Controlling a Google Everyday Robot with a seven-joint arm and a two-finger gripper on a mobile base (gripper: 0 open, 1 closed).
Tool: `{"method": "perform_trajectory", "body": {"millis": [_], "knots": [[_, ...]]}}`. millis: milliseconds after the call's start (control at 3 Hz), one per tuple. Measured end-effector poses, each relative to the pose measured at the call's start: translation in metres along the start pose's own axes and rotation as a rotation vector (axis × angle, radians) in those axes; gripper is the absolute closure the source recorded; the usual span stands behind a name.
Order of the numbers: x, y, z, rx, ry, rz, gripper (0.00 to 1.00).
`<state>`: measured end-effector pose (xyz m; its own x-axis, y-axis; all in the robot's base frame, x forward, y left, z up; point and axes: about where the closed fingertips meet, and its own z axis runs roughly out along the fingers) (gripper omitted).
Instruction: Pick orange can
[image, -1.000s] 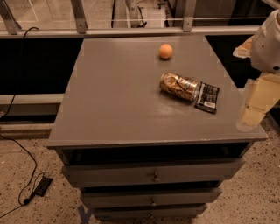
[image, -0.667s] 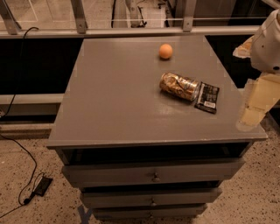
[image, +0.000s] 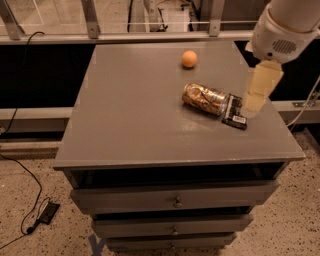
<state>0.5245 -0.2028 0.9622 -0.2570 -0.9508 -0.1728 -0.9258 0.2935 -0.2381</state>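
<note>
- Floor, lower left of frame: a dark cable (image: 20, 175) trailing to a small black adapter (image: 47, 212).
- Centre: grey drawer cabinet (image: 130, 115), flat top, drawer fronts below it in shadow.
- Upper centre of the top: orange ball (image: 189, 58), standing alone and well apart from the rest. Not the target.
- Right of centre: orange can (image: 204, 98), lying on its side. Its long axis runs nearly across the frame, the right end dipping slightly lower.
- Touching the can's right end: black packet (image: 235, 111), lying flat.
- Right edge: gripper (image: 254, 102), a pale block hanging from the white wrist housing. Its lower end overlaps the packet's right side in the frame.
- Key relation: the can lies just left of the gripper, with the packet between them. By my reckoning, the approach has to travel leftward.
- The gripper is open. Hard to make out: its height above the top cannot be told. The arm is cut off at the upper right.
</note>
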Motion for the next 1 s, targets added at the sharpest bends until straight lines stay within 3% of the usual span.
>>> {"method": "perform_trajectory", "body": {"millis": [333, 667, 1000], "knots": [[-0.024, -0.042, 0.030, 0.013, -0.033, 0.031, 0.00], [-0.047, -0.065, 0.065, 0.014, -0.095, 0.104, 0.00], [-0.068, -0.072, 0.101, 0.001, -0.102, 0.170, 0.00]]}}
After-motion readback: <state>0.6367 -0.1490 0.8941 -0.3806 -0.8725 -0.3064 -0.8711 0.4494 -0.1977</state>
